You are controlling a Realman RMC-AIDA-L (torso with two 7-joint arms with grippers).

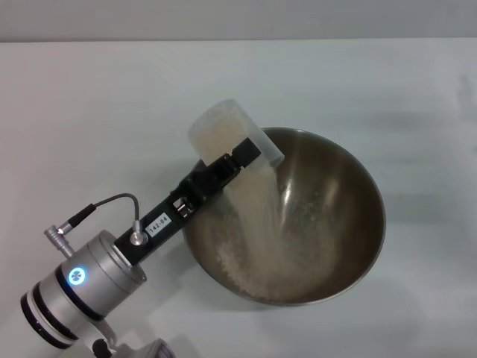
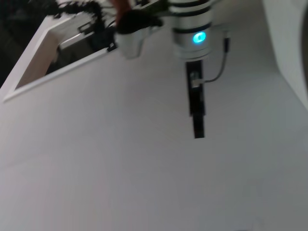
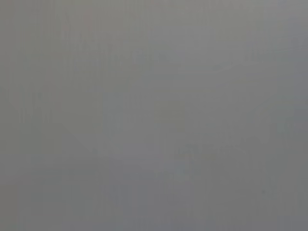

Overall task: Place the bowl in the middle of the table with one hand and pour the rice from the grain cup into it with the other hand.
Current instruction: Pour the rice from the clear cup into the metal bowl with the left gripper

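Across the middle of the scene, largest thing first:

Surface: the white tabletop surface (image 1: pixel 89 97) is flat, matte and plain; it reads as stable, with little grip under a smooth steel base.

Bowl: the bowl (image 1: pixel 350 186) sits a little right of centre, upright. Stiff and probably fairly heavy for its size, with a slick rim. I judge the rim the place to take hold, pinched firmly.

Left hand: the left hand (image 1: pixel 242 156) reaches in from the near left, closed on the grain cup's side, arm slanting up toward the bowl's left rim.

Grain cup: the grain cup (image 1: pixel 223 130) is tipped over the bowl's far-left rim, mouth down toward the inside. Light, thin clear plastic that could flex or slip; grip its wall or handle without crushing.

Rice: the rice (image 1: pixel 261 216) falls in a stream from the cup and heaps on the bowl's near-left floor. Loose and free-flowing, it will scatter if the cup drifts off the rim.

Right hand: visible in the left wrist view.
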